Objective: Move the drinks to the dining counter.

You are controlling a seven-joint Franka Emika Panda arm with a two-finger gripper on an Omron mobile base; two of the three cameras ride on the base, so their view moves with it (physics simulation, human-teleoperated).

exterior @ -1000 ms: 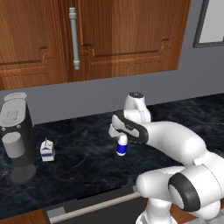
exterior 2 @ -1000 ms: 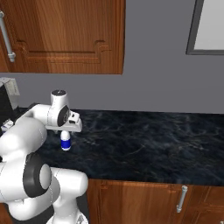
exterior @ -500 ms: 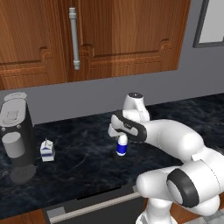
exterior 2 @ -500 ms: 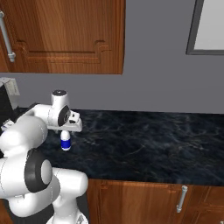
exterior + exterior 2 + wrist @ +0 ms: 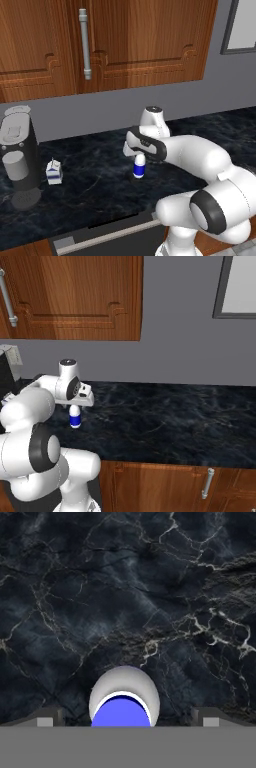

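Gripper point(image 5: 125, 719) open wide, poised directly above the small white bottle point(image 5: 139, 166) — bottle upright on the black counter point(image 5: 95, 185), right of the carton point(image 5: 54, 171). Descend straight, keep bottle centred between fingers, close below the shoulder.
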